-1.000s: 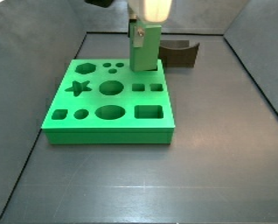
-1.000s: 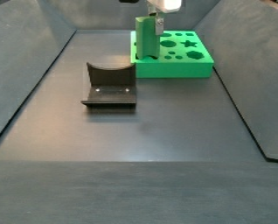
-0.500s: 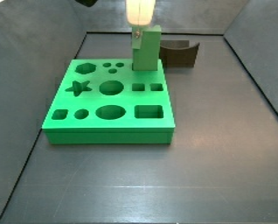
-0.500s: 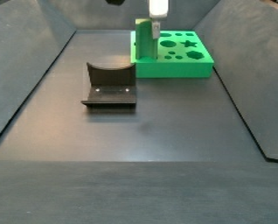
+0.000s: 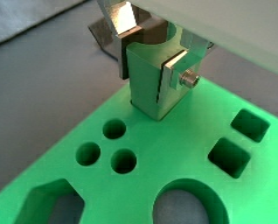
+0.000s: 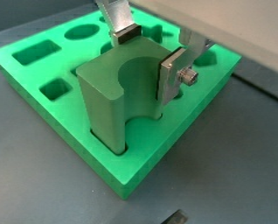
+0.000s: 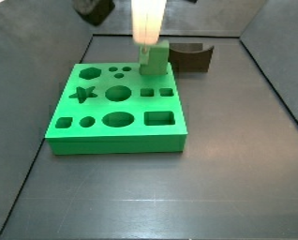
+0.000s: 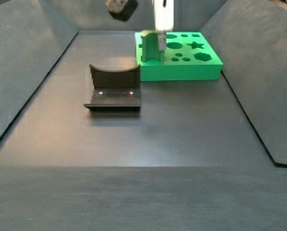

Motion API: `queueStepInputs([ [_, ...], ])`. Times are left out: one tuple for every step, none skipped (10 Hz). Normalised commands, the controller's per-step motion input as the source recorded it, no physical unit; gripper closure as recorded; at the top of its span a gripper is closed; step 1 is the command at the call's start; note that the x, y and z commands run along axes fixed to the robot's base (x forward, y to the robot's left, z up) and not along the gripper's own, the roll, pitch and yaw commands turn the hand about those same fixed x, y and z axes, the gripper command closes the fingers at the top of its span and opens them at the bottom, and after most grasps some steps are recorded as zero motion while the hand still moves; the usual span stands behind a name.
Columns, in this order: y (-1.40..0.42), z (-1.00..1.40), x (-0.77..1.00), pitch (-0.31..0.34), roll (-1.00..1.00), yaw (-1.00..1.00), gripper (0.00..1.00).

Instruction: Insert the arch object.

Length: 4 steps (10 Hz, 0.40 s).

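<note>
A robot pincer (image 6: 149,57) hangs over the back edge of a flat bright green board with shaped holes (image 7: 114,143), which lies on a dark grey table (image 7: 177,197). Its two silver plate fingers (image 6: 174,74) are clamped on the opposite flat faces of a tall green block with a half-round groove running down one side, the arch object (image 6: 112,101).

The block stands upright, its long axis pointing straight down from the pincer toward the board. In both wrist views its lower end (image 5: 148,83) meets the board's top surface, and it seems to be already seated partway in a hole there, with the hole's edge showing at the block's base. In a side view the block (image 7: 153,61) still stands well above the board.

A dark L-shaped fixture (image 8: 112,87) stands apart on the table.

The coming move looks like a straight downward push along the block's long axis, then letting go.
</note>
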Motion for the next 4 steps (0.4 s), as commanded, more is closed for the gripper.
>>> queueStepInputs([
  [0.0, -0.66, 0.05, -0.063, 0.12, 0.19, 1.0],
  [0.0, -0.42, 0.07, -0.026, 0.0, 0.0, 1.0],
  [0.09, -0.09, 0.0, -0.05, -0.11, -0.05, 1.0],
  [0.0, 0.0, 0.0, 0.0, 0.0, 0.0, 1.0],
])
